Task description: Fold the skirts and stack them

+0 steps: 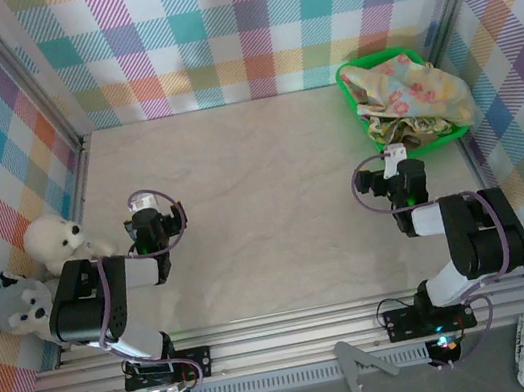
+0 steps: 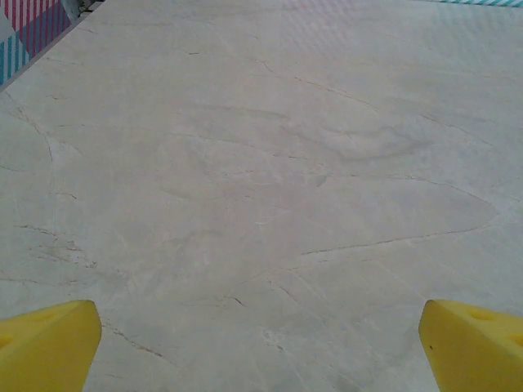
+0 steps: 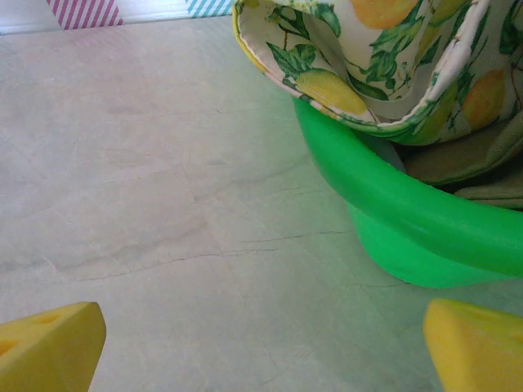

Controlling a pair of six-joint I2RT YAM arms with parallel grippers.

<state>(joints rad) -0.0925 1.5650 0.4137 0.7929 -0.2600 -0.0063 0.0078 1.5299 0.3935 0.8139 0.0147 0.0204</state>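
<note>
The skirts (image 1: pixel 409 94) lie bundled together, unfolded, in a green plastic tray (image 1: pixel 349 91) at the far right corner of the table (image 1: pixel 259 176), heaped higher than its rim. From above, the top one is a pale yellow-pink floral skirt (image 1: pixel 425 86), crumpled into soft ridges and spilling over the tray's right side; under its near edge a darker, busier print shows. From the right wrist that print reads clearly: a lemon-print skirt (image 3: pixel 368 49), white ground with yellow lemons and green leaves, its stitched hem curling and drooping over the tray's rounded green rim (image 3: pixel 409 204). Tucked below it inside the tray is a plain olive-khaki skirt (image 3: pixel 482 155), lying in loose folds. The right jaws sit just near of the tray's near left corner, pointing at it but apart from it; they are released wide, the yellow fingertips (image 3: pixel 49 347) at the two lower corners of the wrist view with bare table between them. The left jaws hover over the left part of the table, well apart from the skirts, likewise spread wide with nothing between the yellow fingertips (image 2: pixel 45 347) but marbled table top. A white plush toy (image 1: pixel 55 241) and a grey plush husky (image 1: pixel 19 305) sit against the left wall.
</note>
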